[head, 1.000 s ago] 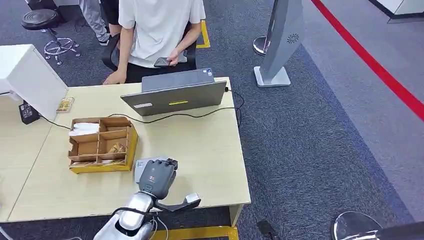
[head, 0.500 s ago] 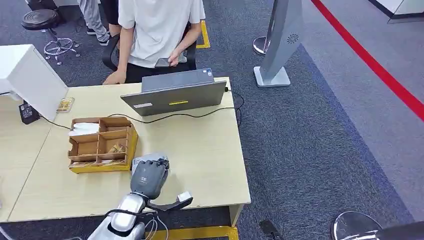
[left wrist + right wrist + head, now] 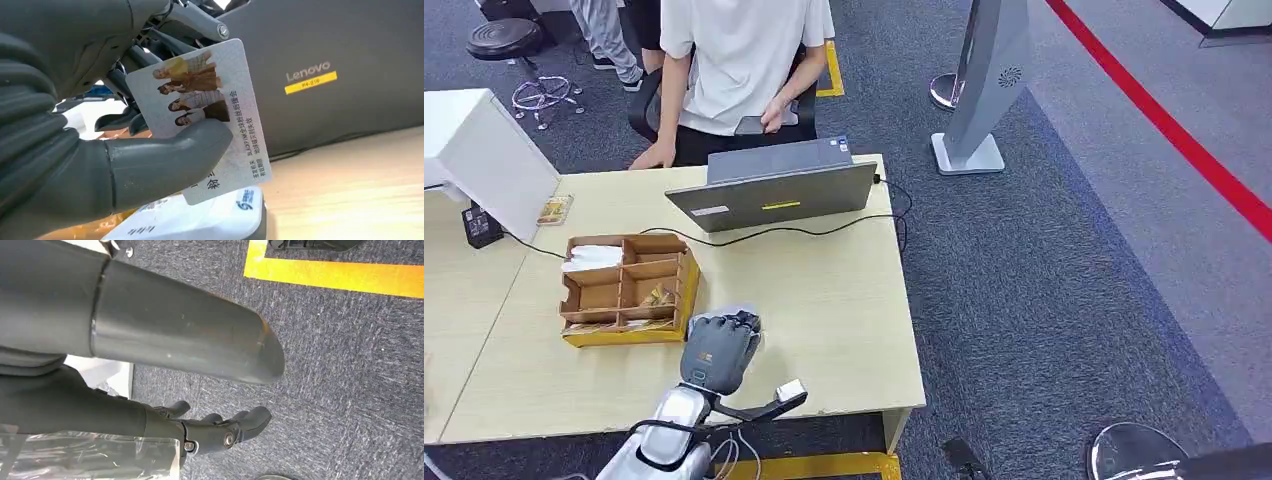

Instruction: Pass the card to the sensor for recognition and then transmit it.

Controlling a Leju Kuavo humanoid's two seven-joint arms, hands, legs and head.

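In the lower left of the head view, the left robot hand (image 3: 717,350) is held directly over the card reader (image 3: 724,325) on the tabletop (image 3: 844,300). The photo card (image 3: 202,117), pinched under the thumb, stands with its long axis tilted above it. The right robot hand (image 3: 215,432) hangs with nothing in it, fingers loosely apart.

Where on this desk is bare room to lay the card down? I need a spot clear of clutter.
Free: the light desk stretch right of the left hand, bounded by the laptop and its cable behind and the desk's right and front edges. Also the front strip below the cardboard organizer. Crowded: around the organizer and the white reader beneath the card.
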